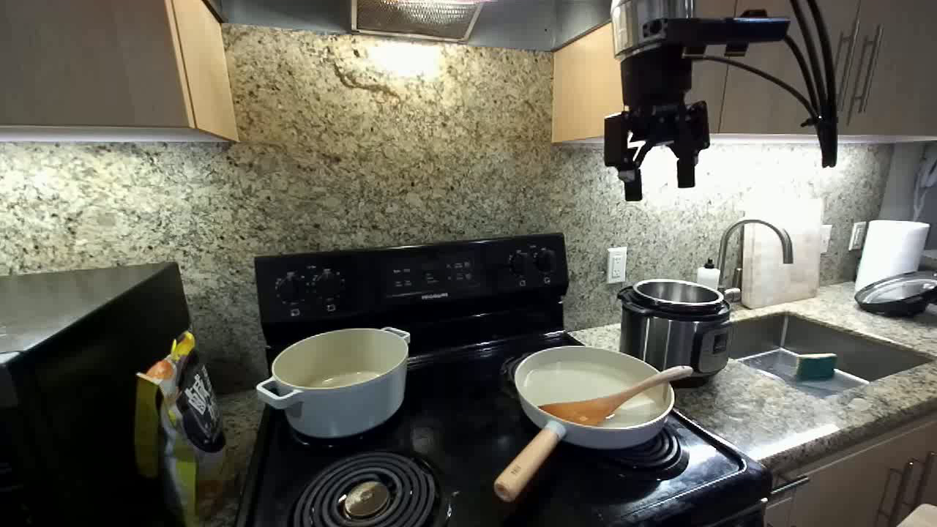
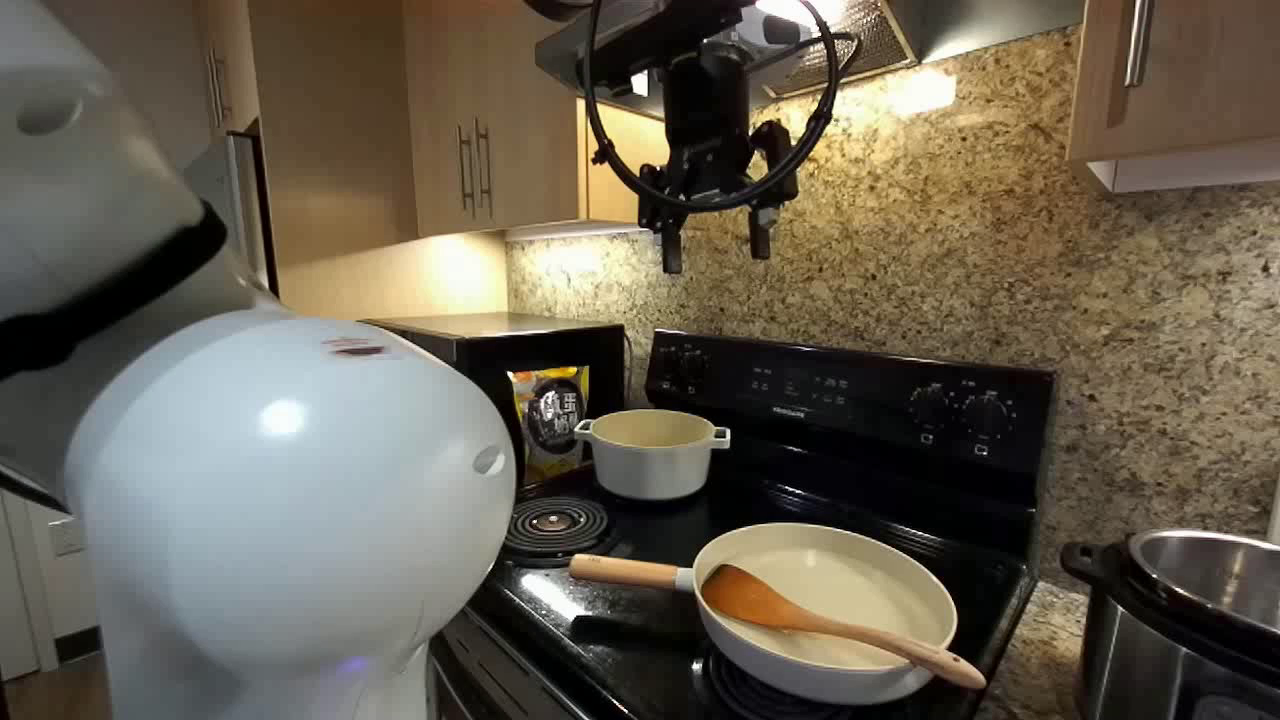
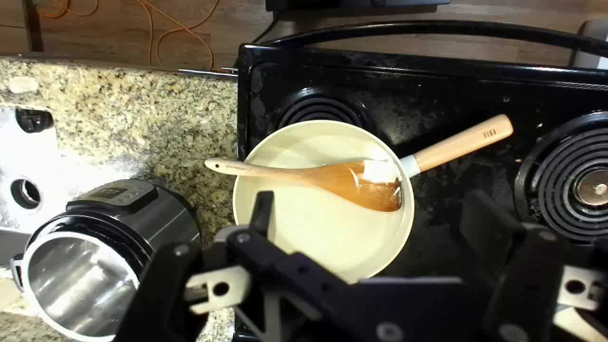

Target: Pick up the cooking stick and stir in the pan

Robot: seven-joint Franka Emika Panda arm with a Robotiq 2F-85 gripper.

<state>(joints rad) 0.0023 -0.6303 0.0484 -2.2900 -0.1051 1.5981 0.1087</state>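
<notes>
I have one claw [image 1: 659,189] on my link, hanging high above the stove [image 1: 468,446] in both exterior views. Its two fingers stand spread wide, well apart, and it has hold of nothing.

I count one frying pan [image 3: 342,232] on the stove and one wooden spatula [image 3: 327,179], the spatula lying across the pan. Reading the pan as a dial in the wrist view, I see the flat blade inside at 3 o'clock and the spatula's handle crossing the rim at 10, its tip sticking out past the edge. The pan's single wooden handle points to 2.

With the pan as the dial in an exterior view, one two-handled pot [image 1: 351,406] sits on the stove at 9, one snack bag [image 1: 201,410] stands farther out at 9, and one uncovered coil burner [image 1: 366,499] shows at 8. The stove's four knobs [image 1: 520,262] go two toward 10 and two toward 11. One steel cooker [image 1: 666,340] stands on the bench [image 1: 754,417] at 2. Farther along I count one tap [image 1: 787,250] and one soap bottle [image 1: 708,277] between 1 and 2, one paper roll [image 1: 891,252] and one lid [image 1: 893,291] near 2, and one sink [image 1: 871,355] near 3 with one sponge [image 1: 815,367] in it.
</notes>
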